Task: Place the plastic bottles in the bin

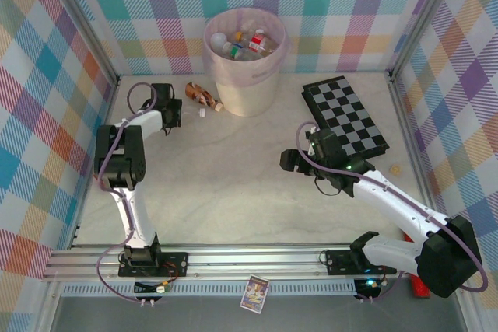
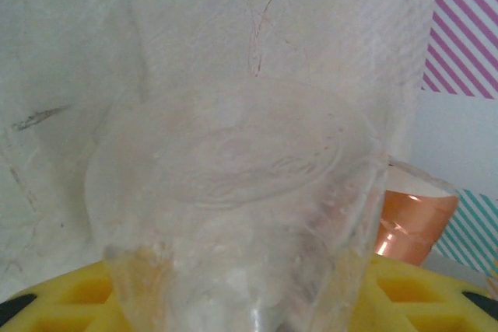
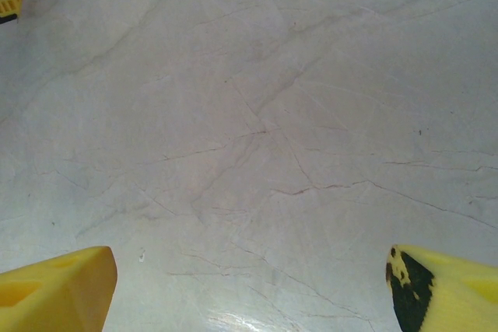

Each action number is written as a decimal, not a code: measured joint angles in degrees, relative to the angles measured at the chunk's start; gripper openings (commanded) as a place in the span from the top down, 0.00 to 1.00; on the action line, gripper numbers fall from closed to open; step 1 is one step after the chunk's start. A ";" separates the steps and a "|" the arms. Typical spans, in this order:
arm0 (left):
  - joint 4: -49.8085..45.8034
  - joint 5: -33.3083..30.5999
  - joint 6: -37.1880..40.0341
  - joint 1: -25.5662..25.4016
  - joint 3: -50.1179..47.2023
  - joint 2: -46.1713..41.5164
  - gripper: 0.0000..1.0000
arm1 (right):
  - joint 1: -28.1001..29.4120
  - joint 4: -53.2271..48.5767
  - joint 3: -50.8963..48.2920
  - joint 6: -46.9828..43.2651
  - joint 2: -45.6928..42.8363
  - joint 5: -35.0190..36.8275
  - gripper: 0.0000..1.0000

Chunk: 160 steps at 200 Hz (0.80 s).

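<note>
Two robot arms work a pale, marble-veined tabletop (image 1: 233,200) enclosed on three sides by pastel plaid walls (image 1: 47,75), with a metal rail (image 1: 257,258) running along the near edge. The bin (image 1: 247,89), a round pale bucket lined with a pink bag, stands at the middle of the far edge and holds several plastic bottles (image 1: 261,40) with red and white caps and labels. A brown-orange bottle (image 1: 204,96) lies on its side on the tabletop just left of the bin.

Toward the far left corner, the left gripper (image 1: 180,113) reaches toward that spot. Its wrist camera shows a clear bottle (image 2: 233,192) sitting between the yellow fingers (image 2: 54,297), base toward the lens, with the brown-orange bottle (image 2: 412,223) just beyond it. Whether the fingers are actually clamped on the clear bottle cannot be told.

Right of centre, the right gripper (image 1: 288,161) hangs over bare tabletop with its yellow fingers (image 3: 54,289) spread wide and nothing between them. A black-and-white checkerboard (image 1: 344,114) lies at an angle toward the far right corner, and a small printed card (image 1: 254,294) rests in front of the rail.
</note>
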 measured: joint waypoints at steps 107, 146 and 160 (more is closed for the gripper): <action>-0.74 -2.89 3.30 7.65 -10.95 -24.46 0.58 | -0.02 -1.18 0.07 -0.11 1.57 0.00 0.10; -4.83 -2.34 8.13 8.85 -12.13 -37.57 0.71 | -0.04 -1.16 0.26 -0.96 2.14 0.02 0.10; -6.34 -1.73 9.90 8.85 -12.09 -41.79 0.75 | -0.04 -1.18 0.48 -1.33 2.58 0.02 0.10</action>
